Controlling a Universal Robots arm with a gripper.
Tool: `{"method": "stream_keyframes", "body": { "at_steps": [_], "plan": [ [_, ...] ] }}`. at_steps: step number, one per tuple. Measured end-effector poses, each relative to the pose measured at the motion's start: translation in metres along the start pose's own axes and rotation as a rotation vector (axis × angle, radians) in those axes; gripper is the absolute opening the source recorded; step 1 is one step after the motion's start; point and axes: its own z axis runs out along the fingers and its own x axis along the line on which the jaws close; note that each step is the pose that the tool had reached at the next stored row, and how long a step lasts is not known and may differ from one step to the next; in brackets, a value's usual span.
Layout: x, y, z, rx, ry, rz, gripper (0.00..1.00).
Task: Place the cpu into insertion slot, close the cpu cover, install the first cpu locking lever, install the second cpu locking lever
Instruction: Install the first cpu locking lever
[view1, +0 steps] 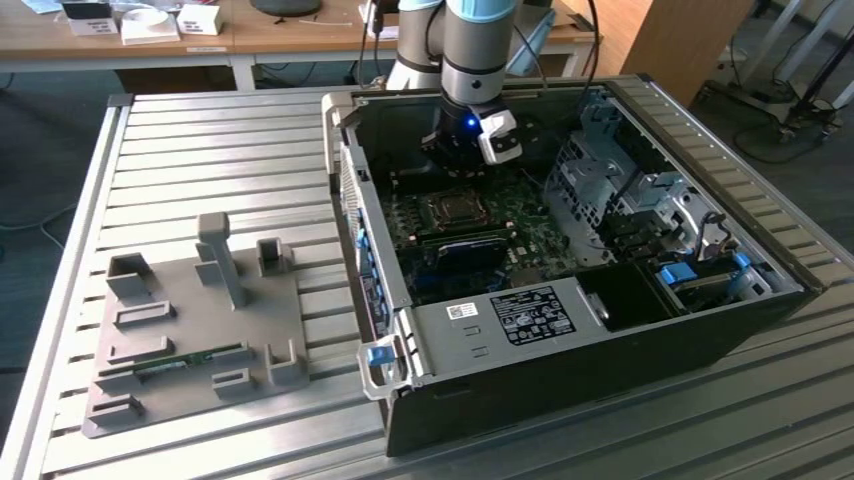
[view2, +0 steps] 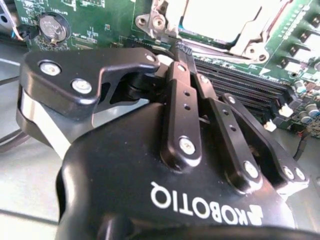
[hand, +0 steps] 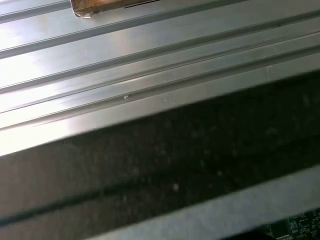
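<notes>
One grey-and-blue arm reaches down into an open black computer case (view1: 574, 375), which lies on its side on a table (view1: 200, 170) of long ribbed aluminium slats. The gripper (view1: 459, 158) hangs inside the case, just above the square socket (view1: 449, 212) on the green circuit board (view1: 467, 245).

In the second wrist view the gripper (view2: 175, 55) is a glossy black body with flat hinged bars pinned by round silver screws. It is clenched shut, and nothing shows in its grasp. Just past it lies the cpu (view2: 220, 17), a flat square chip with a bright, smooth metal top, sitting in the socket. The cpu cover (view2: 248, 39) is a thin silvery frame lying around the chip's edge; whether it is latched I cannot tell. Near them on the board are a round shiny coin battery (view2: 52, 27) and a row of long, dark memory slots (view2: 245, 90).

The first wrist view shows the table's (hand: 150, 65) brushed ribs beside a matt black case wall (hand: 175, 165).

Well apart from the case, toward the exterior view's left, a dull grey plastic tray (view1: 187, 300) with blocky upright posts rests on the slats, holding a narrow green memory stick (view1: 171, 364). Behind the table stands a wooden desk (view1: 267, 35)
</notes>
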Motion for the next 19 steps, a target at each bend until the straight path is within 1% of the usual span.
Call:
{"method": "stream_keyframes", "body": {
  "at_steps": [8, 14, 19],
  "plan": [
    [0.0001, 0.0007, -0.0003, 0.0007, -0.0008, 0.007, 0.11],
    [-0.0001, 0.0014, -0.0040, 0.0009, -0.0010, 0.010, 0.11],
    [-0.0001, 0.0014, -0.0041, 0.0009, -0.0010, 0.010, 0.11]
  ]
}}
